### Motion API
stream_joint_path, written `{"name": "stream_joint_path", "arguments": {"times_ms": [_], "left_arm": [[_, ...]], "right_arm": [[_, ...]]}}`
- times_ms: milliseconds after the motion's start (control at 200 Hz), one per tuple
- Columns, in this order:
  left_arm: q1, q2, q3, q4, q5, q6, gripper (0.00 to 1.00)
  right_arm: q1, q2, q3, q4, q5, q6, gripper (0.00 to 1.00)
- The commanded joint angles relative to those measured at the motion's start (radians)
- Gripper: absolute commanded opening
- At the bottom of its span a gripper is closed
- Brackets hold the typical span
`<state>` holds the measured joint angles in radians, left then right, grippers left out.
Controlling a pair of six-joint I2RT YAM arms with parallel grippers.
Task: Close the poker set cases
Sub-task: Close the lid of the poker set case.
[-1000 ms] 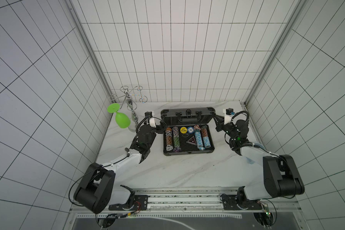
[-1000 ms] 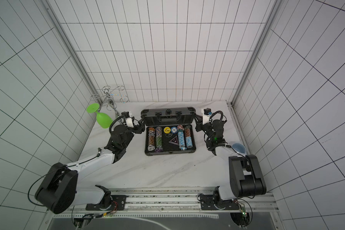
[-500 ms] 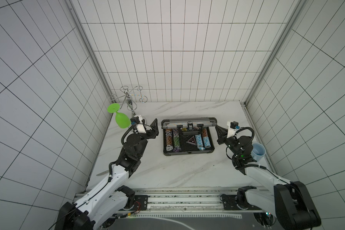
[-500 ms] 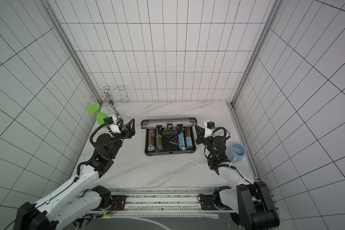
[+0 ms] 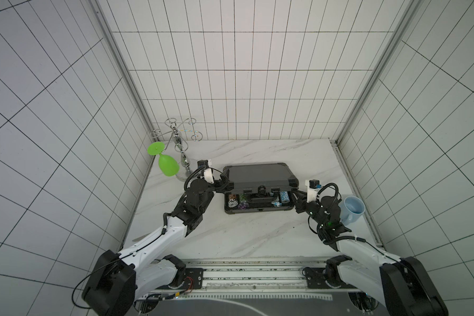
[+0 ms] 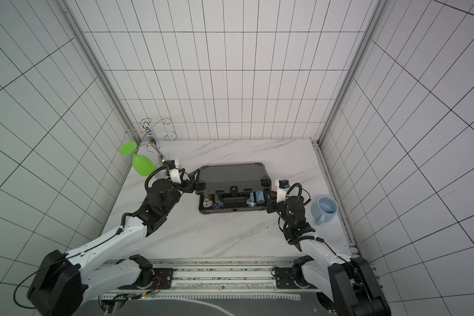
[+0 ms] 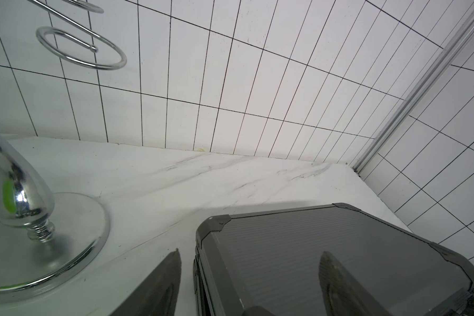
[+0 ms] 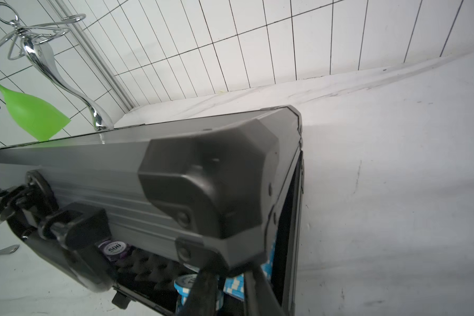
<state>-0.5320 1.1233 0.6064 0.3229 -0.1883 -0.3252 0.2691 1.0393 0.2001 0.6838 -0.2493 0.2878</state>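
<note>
The dark grey ribbed poker set case (image 5: 257, 175) (image 6: 233, 175) lies mid-table with its lid lowered almost flat. A gap remains at the front, where the handle and blue chips (image 5: 283, 195) (image 8: 186, 281) show. My left gripper (image 5: 225, 183) (image 7: 251, 251) is open and straddles the lid's left edge (image 7: 211, 260), one finger outside it and one over the ribbed top. My right gripper (image 5: 296, 195) (image 8: 230, 269) sits at the lid's right front corner cap (image 8: 211, 186). Its fingers are slightly apart, with their tips under the cap and nothing between them.
A chrome glass rack (image 5: 181, 147) with a green plastic wine glass (image 5: 167, 164) hanging from it stands at the back left, close to the left arm. A light blue mug (image 5: 353, 210) (image 6: 326, 209) sits by the right wall beside the right arm.
The lid has swung down from upright to nearly flat. The right gripper has moved down to its right front corner. The right fingers have parted a little.
</note>
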Motion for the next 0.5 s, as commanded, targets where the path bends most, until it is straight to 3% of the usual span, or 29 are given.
{"name": "stream_joint_path", "arguments": {"times_ms": [0,305,495], "left_arm": [[-0.021,0.055,0.032,0.045,0.01,0.01,0.78],[-0.077,0.202,0.065,0.086,0.016,0.024,0.78],[-0.096,0.279,0.087,0.102,0.021,0.028,0.77]], "right_arm": [[0.01,-0.026,-0.061,0.025,0.034,0.042,0.2],[0.062,-0.038,-0.094,-0.028,0.067,0.088,0.22],[0.099,-0.061,-0.119,-0.069,0.066,0.125,0.3]]}}
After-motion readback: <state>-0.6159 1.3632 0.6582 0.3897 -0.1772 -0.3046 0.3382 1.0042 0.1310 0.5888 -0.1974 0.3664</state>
